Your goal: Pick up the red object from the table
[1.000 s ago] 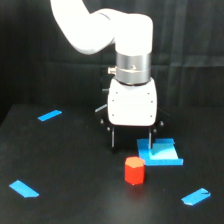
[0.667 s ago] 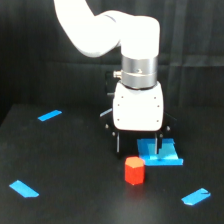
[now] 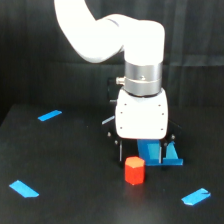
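At the exterior view's left, 2 blue strips lie on the table [image 3: 65,165]: one far strip [image 3: 49,115] and one near strip [image 3: 23,188], both well apart from the work. Toward the middle, the red object [image 3: 134,170] stands upright on the table, a small hexagonal block, free of any contact that can be seen. Just behind and above it hangs the gripper [image 3: 142,152], its white body wider than the block; 2 dark fingers [image 3: 119,151] reach down on either side with a clear gap between them, so the jaws stand apart and hold nothing. Behind the fingers lies a blue object with raised sides, and at the far right another blue strip [image 3: 195,196]. The step in hand looks like the final approach. To do it well, the gripper should come forward until the block sits centred between the fingers, then descend straight, and close on 2 opposite flat faces rather than on corners, so the block does not twist or tip.
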